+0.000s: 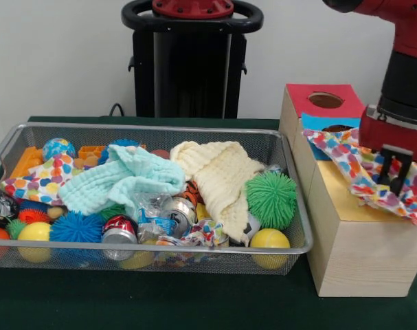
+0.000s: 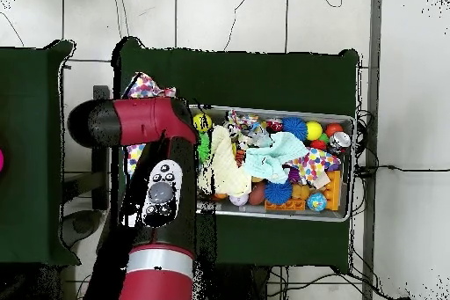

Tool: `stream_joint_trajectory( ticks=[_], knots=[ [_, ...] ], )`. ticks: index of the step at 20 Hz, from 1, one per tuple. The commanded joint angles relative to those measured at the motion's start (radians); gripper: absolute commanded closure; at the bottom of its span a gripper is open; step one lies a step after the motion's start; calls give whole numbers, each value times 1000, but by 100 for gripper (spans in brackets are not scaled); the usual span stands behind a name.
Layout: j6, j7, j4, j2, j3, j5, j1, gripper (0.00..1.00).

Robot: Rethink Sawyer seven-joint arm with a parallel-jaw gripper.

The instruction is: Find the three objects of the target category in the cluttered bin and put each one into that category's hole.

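Lying crosswise on box (image 1: 345, 234): polka-dot cloth (image 1: 359, 165)

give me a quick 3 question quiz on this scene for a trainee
1. True or false: the pincer is over the wooden box, not the wire bin.
2. What lies draped on the box top? A) polka-dot cloth B) mint cloth C) soda can
3. What colour is the spiky ball at the bin's end nearest the box?

Key: 1 true; 2 A; 3 green.

A dark green cloth (image 1: 160, 302) covers the table, and a black cable (image 1: 116, 108) trails behind it.
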State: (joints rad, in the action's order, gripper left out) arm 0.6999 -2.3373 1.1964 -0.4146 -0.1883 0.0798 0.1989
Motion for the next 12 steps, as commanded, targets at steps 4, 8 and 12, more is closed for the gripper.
stream_joint_trajectory(
  ticks=[4, 8, 12],
  knots=[
    [478, 27, -14, 142, 118, -14, -63, 100],
    [457, 5, -31, 157, 105, -24, -58, 100],
    [370, -15, -44, 178, 95, -30, -51, 100]
  ],
)
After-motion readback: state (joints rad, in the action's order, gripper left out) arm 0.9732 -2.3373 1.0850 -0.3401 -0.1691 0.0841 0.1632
